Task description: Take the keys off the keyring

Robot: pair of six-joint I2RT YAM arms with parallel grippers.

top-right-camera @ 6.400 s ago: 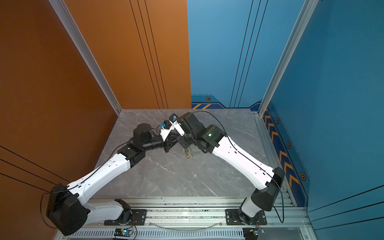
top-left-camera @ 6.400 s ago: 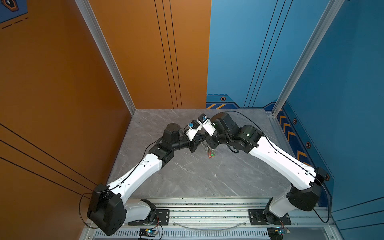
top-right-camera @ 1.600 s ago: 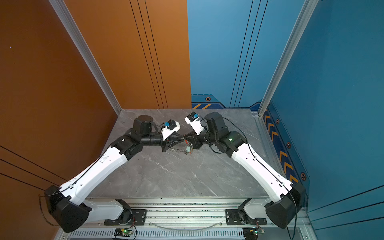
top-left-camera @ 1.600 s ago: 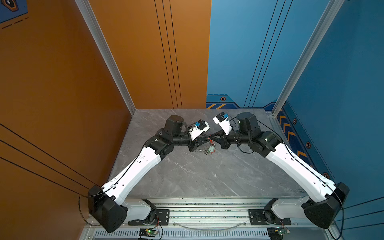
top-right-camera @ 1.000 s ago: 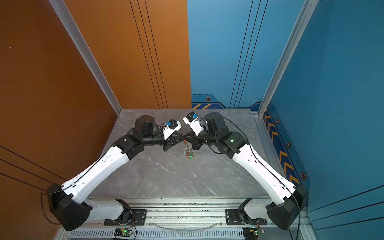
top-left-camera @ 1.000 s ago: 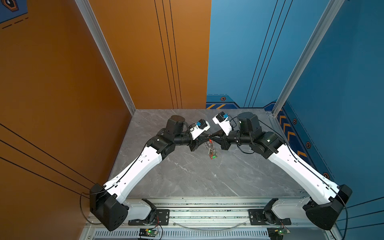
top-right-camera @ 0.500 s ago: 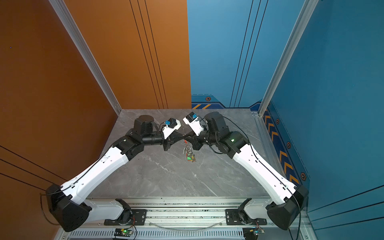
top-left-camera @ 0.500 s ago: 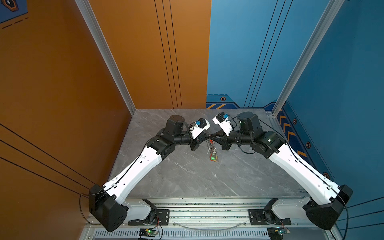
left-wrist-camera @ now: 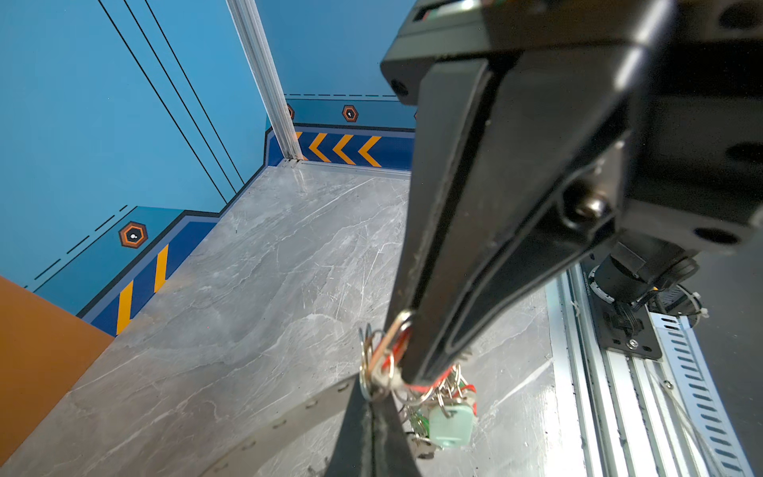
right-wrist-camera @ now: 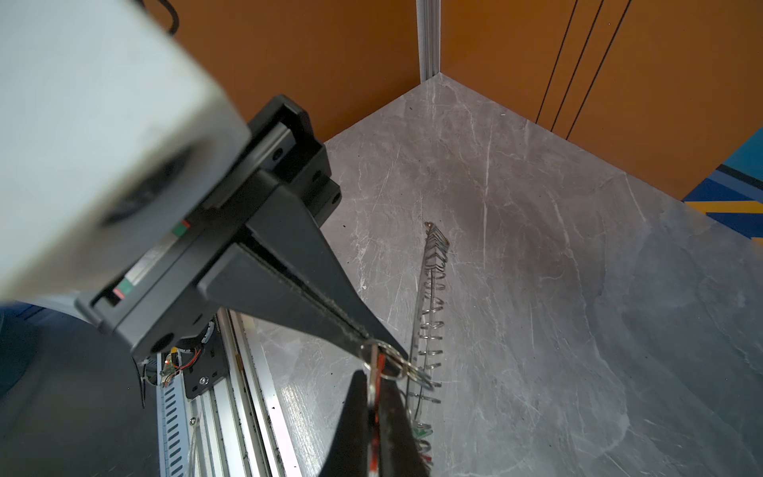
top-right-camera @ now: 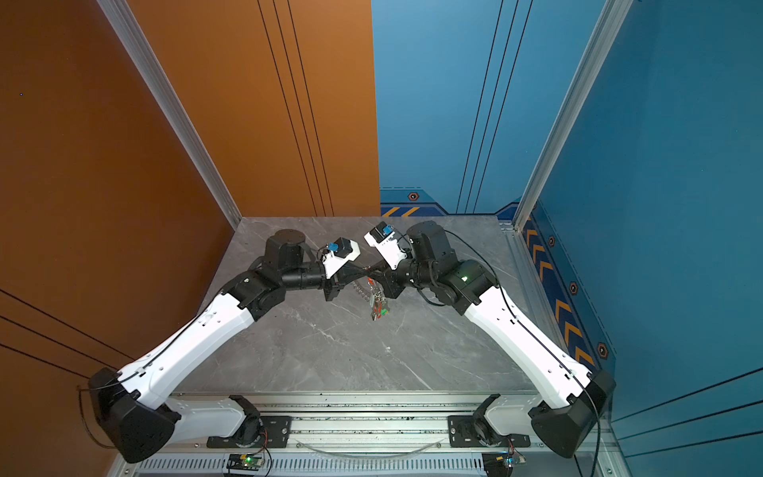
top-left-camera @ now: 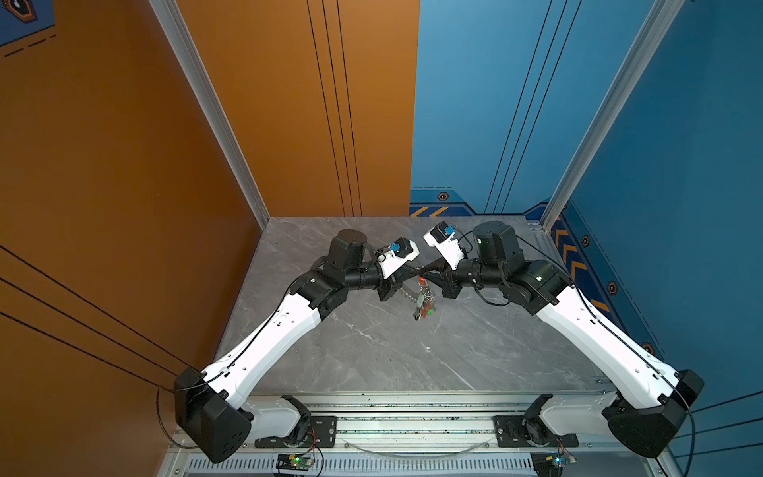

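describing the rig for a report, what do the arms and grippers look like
Both the left arm and right arm have white shell links with black joints. Thin black cables run along them; a green light glows on the right one. Each wrist carries a white camera housing with a blue part. The left gripper and right gripper are black and taper to narrow tips.

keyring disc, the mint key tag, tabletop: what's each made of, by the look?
keyring disc: dull grey metal, matte, judging by its flat punched band.
mint key tag: probably moulded plastic; smooth, opaque, soft sheen.
tabletop: grey marble-look slab, white veins, semi-gloss; real stone or laminate, cannot tell.
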